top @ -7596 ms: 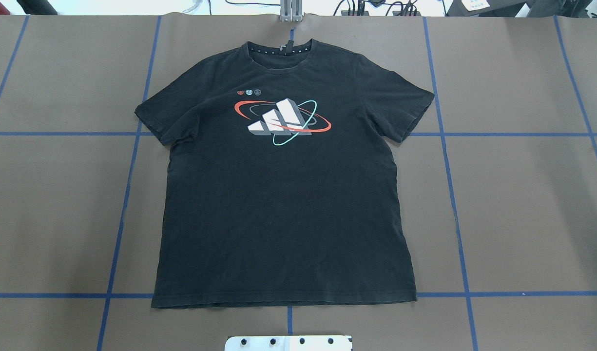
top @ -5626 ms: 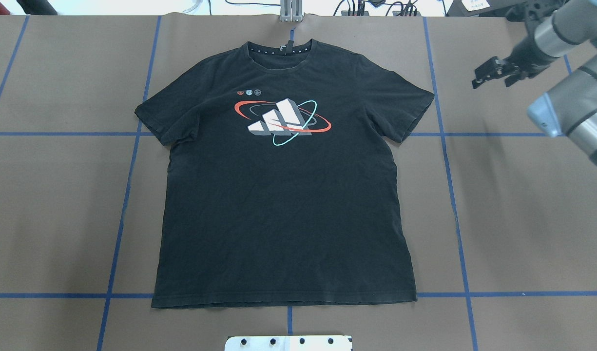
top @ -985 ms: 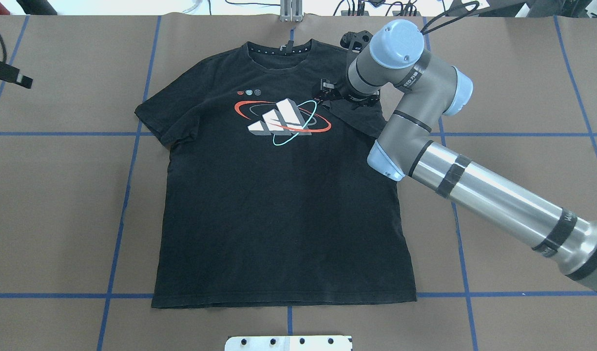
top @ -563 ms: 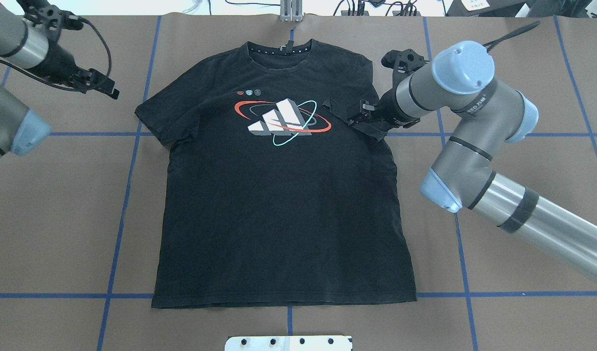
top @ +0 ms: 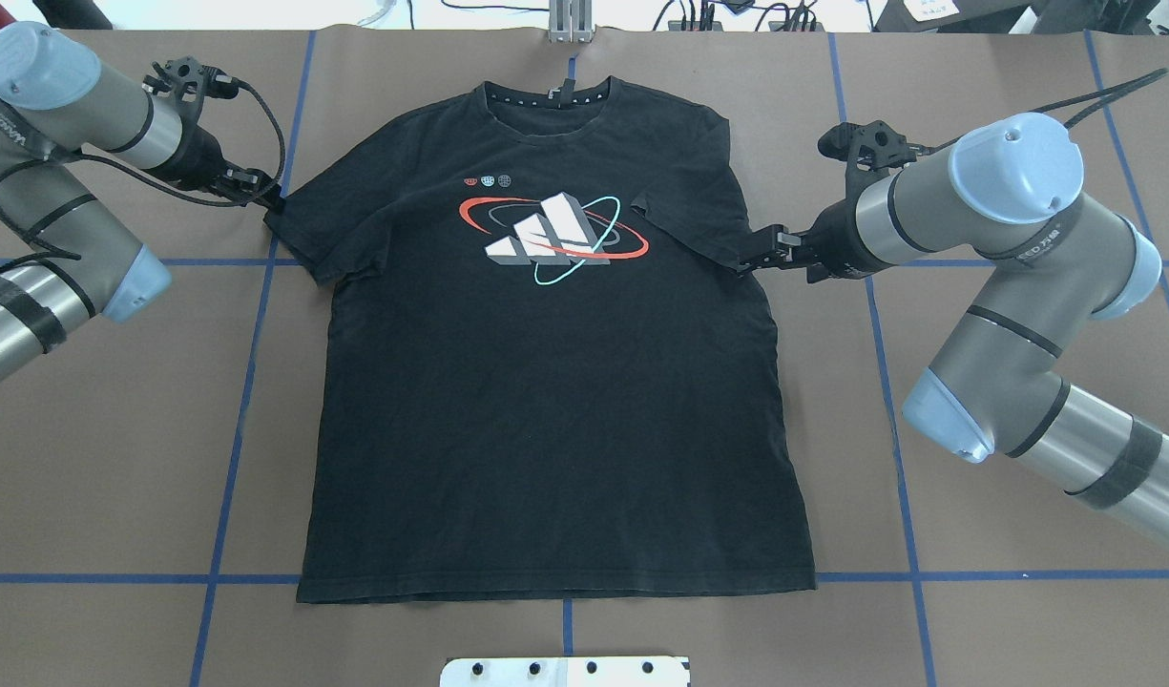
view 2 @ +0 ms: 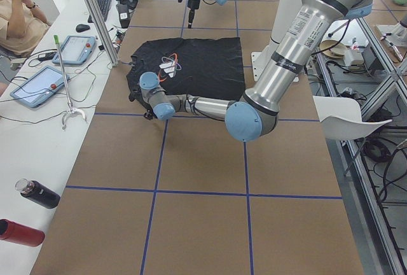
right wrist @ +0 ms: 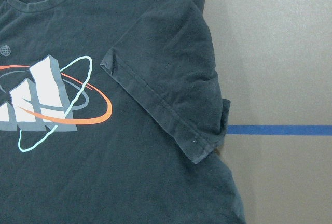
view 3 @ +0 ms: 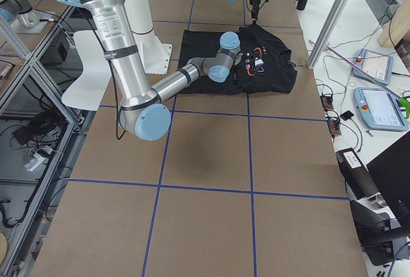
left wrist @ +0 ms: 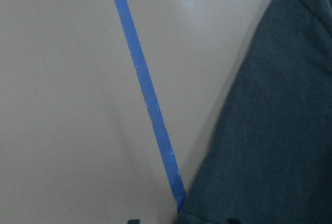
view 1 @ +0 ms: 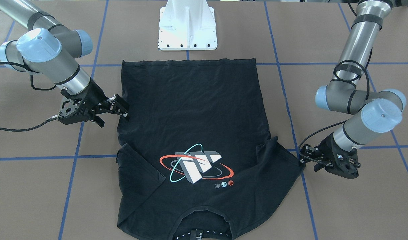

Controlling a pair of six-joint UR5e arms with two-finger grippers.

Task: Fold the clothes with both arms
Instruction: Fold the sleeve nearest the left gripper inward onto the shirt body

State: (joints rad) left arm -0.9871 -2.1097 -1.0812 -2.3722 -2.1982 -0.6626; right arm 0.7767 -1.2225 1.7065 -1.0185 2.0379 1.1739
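The black t-shirt [top: 546, 410] lies flat with the graphic [top: 551, 234] up; it also shows in the front view [view 1: 190, 106]. The sleeve on my right [top: 689, 215] is folded in over the chest, as the right wrist view [right wrist: 171, 89] shows. My right gripper [top: 758, 258] is open and empty, just off that fold's outer edge [view 1: 119, 109]. The sleeve on my left [top: 307, 229] lies flat and spread out. My left gripper [top: 267, 200] is open at that sleeve's tip [view 1: 303, 159]. The left wrist view shows the shirt's edge [left wrist: 270, 130] on the brown table.
The white pedestal base [view 1: 188, 26] stands at the shirt's hem side. Blue tape lines [top: 250, 382] grid the brown table. A metal post [top: 570, 24] stands beyond the collar. Tablets [view 2: 38, 84], bottles [view 2: 38, 193] and a seated person [view 2: 19, 14] are along the operators' side.
My right gripper carried the right sleeve in over the chest, let it go and drew back to the right. My left arm came in and reached the left sleeve's tip.
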